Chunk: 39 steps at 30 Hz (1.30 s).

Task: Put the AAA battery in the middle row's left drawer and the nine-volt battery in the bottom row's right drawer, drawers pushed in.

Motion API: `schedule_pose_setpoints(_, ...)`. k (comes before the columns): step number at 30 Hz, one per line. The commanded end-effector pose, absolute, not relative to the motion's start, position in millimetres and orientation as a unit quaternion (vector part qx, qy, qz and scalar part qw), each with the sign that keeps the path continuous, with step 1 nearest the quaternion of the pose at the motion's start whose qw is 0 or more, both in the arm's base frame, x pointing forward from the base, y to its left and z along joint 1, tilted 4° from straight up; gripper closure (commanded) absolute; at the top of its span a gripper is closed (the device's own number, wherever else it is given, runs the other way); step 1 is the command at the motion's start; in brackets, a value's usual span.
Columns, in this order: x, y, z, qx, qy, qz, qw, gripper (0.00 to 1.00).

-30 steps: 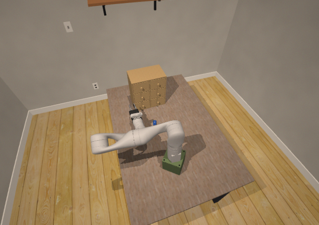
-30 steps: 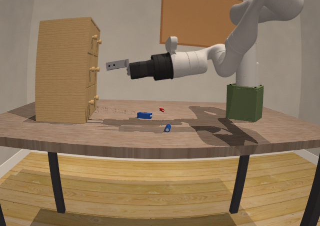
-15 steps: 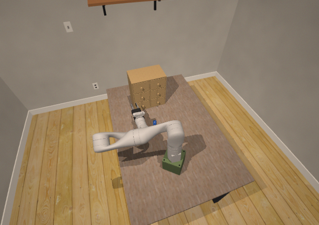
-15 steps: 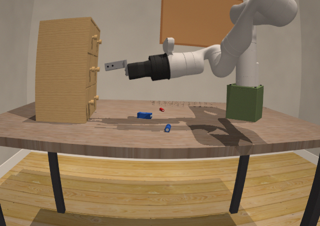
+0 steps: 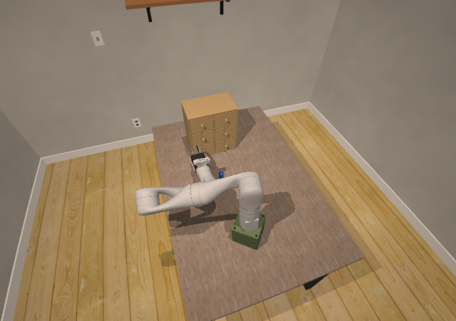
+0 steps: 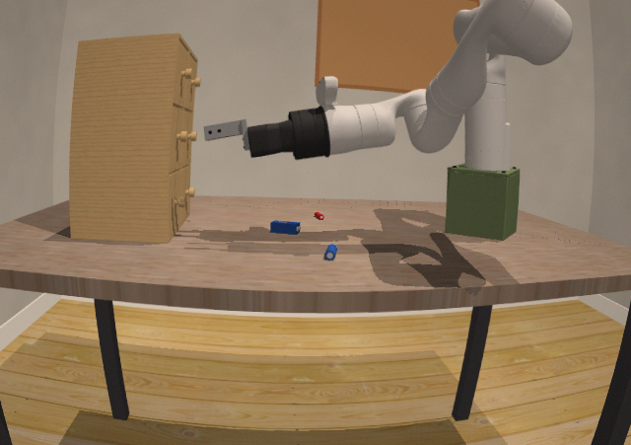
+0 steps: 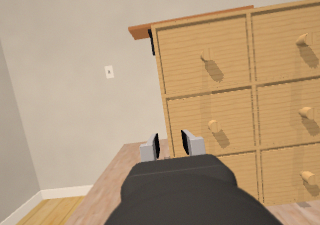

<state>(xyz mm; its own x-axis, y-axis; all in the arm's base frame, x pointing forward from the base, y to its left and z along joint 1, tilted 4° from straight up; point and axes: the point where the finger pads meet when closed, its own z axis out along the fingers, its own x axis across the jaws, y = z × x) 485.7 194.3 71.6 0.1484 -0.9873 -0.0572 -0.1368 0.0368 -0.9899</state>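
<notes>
while the blue cylindrical battery [image 6: 330,252], nine-volt battery [image 6: 284,226] and red aaa battery [image 6: 318,215] lie on the table [image 6: 153,271], the gripper [image 6: 224,130] hangs part-spread and empty just short of the middle-left knob [image 7: 213,125], where an off-centre approach could shove the small chest [image 6: 124,139].

The white arm [image 6: 443,99] rises straight up from its mount, folds at a bulky shoulder joint high above, then slopes down through an elbow into a forearm that runs level. A black wrist section [image 6: 290,135] leads out to the pincer [image 6: 214,131], which points sideways, well above the worktop [image 6: 534,266]. Its two grey fingers stand partly apart and parallel, with nothing between them.
</notes>
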Motion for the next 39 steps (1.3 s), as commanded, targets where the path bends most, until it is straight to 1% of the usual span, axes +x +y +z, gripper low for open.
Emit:
schedule_pose_setpoints(1,488,186,71,-0.557,0.505,-0.418,0.510,0.33)
schedule_pose_setpoints(39,507,142,65,-0.557,0.505,-0.418,0.510,0.33)
